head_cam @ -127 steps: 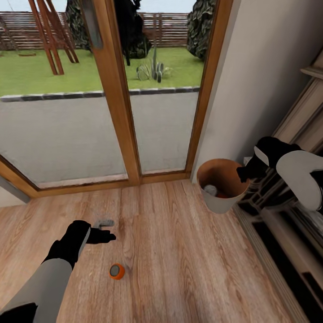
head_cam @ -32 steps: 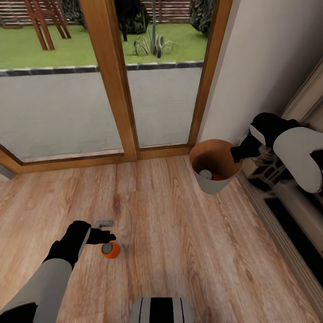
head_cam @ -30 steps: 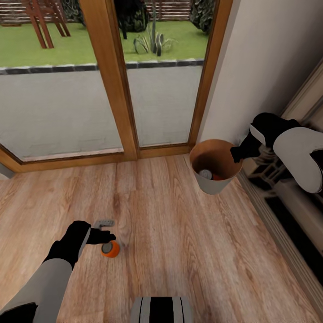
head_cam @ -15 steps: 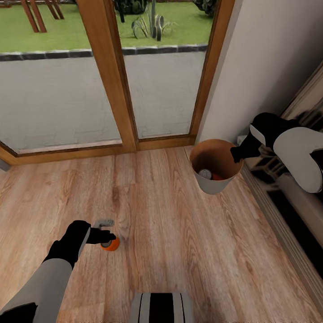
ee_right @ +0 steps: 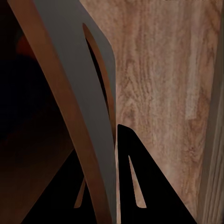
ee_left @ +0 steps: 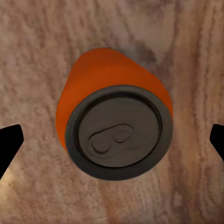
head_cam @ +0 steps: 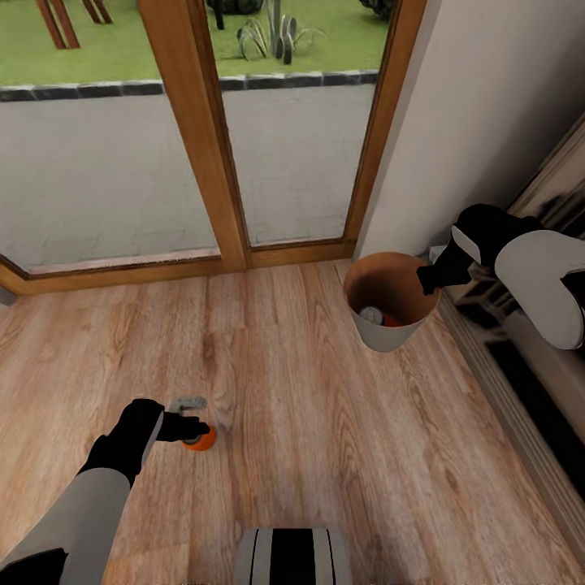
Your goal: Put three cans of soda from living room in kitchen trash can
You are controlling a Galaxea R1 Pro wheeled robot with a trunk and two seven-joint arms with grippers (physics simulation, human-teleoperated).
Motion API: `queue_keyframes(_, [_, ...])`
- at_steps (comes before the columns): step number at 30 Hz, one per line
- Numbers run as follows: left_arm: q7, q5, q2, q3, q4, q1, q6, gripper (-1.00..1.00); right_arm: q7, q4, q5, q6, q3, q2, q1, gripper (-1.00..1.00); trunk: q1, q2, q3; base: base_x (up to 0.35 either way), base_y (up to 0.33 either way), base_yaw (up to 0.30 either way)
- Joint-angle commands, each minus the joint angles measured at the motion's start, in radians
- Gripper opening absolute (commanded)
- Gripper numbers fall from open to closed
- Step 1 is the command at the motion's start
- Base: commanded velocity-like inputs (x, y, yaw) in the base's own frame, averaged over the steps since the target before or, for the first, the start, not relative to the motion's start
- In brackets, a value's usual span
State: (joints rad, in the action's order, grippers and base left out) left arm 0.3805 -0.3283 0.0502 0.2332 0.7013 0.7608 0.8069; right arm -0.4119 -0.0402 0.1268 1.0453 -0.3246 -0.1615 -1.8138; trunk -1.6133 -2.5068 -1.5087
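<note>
The last can (ee_left: 114,135) stands upright on the floor (head_cam: 325,455) directly under the left end effector (head_cam: 192,425), long axis pointing up into its wide-apart fingers, so this arm is far nearer than the right. The right end effector (head_cam: 429,280) is clamped on the bin (head_cam: 388,337) rim, the wall between its fingers. At least two cans lie inside the bin.

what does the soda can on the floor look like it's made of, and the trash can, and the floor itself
Soda can: likely metal, with a matte orange painted body and a dull grey pull-tab top.
Trash can: thin-walled, pale grey outside, coppery brown inside; metal or plastic, the render leaves it open.
Floor: pale wood planks, judging by the visible grain and knots, with a low-sheen finish.
</note>
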Motion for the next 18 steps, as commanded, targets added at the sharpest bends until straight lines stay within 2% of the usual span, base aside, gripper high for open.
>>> queue_keyframes(1, [0.000, 0.000, 0.000, 0.000, 0.001, 0.000, 0.000, 1.00, -0.005, 0.000, -0.012, 0.002, 0.010, 0.000, 0.000, -1.00, 0.000, 0.000, 0.000, 0.000, 0.000, 0.000])
queue_keyframes(6, [0.000, 0.000, 0.000, 0.000, 0.001, -0.001, -0.002, 1.00, -0.005, 0.000, -0.012, 0.002, 0.010, 0.000, 0.000, -1.00, 0.000, 0.000, 0.000, 0.009, 0.000, 0.000])
queue_keyframes(12, [0.001, 0.000, 0.000, 0.000, 0.002, -0.001, -0.002, 1.00, -0.005, 0.000, -0.012, 0.002, 0.008, 0.000, 0.000, -1.00, 0.000, 0.000, 0.000, 0.161, 0.000, 0.000])
queue_keyframes(18, [0.000, 0.000, 0.000, 0.000, 0.008, -0.001, -0.003, 1.00, -0.005, 0.000, -0.012, 0.002, 0.009, 0.000, 0.001, -1.00, 0.000, 0.000, 0.000, 0.034, 0.000, 0.000])
